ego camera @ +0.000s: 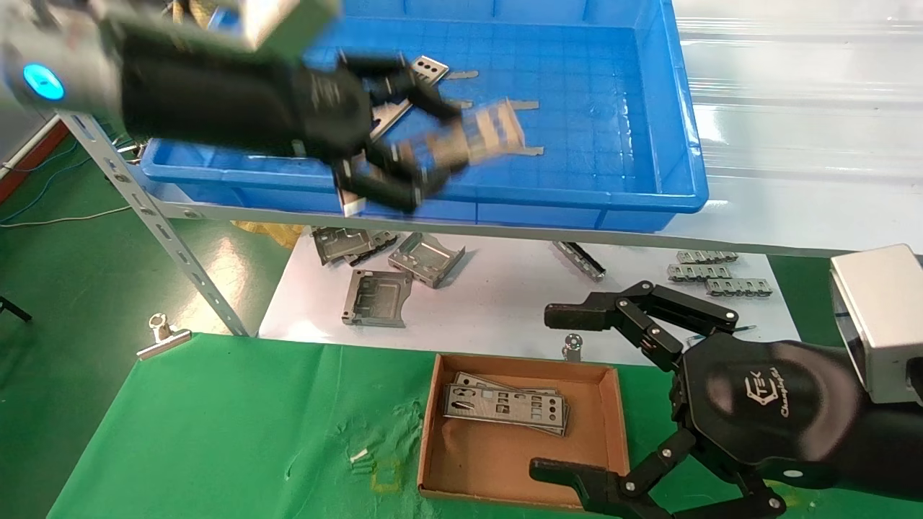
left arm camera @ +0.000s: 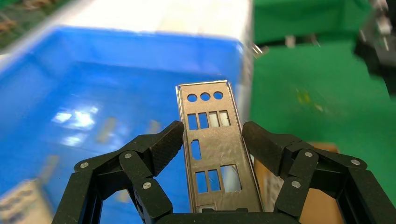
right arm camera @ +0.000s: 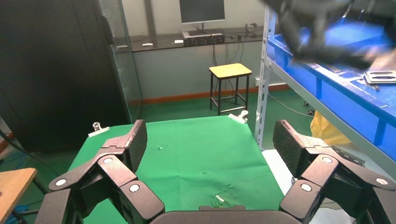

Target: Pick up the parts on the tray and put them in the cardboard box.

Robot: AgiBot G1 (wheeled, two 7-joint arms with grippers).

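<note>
Green cloth (ego camera: 216, 432) covers the low table in front; a metal shelf above it carries the blue tray (ego camera: 678, 115), with a white sheet (ego camera: 490, 303) on the level between.

Left gripper (ego camera: 422, 148) is over the tray's near-left area, fingers closed on one perforated plate (ego camera: 490, 130) — left wrist view shows the plate (left arm camera: 219, 149) standing up between the two finger pads (left arm camera: 163, 144), pinched by its long edges, round holes at the far end. Plate is clear of the tray floor.

A few more flat metal pieces lie on the tray floor behind the gripper, partly hidden by it; can't tell how many.

Cardboard box (ego camera: 613, 432) sits on the green cloth, near centre. A small stack of plates (ego camera: 505, 404) lies flat in its far half.

Right gripper (ego camera: 577, 389) hangs just right of the box, jaws spread wide, nothing in them — right wrist view confirms the gap between its fingers (right arm camera: 135, 144).

On the white sheet: folded grey brackets (ego camera: 389, 267) at left, ridged strips (ego camera: 714, 274) at right. Binder clip (ego camera: 162, 335) on the cloth's far-left edge.
</note>
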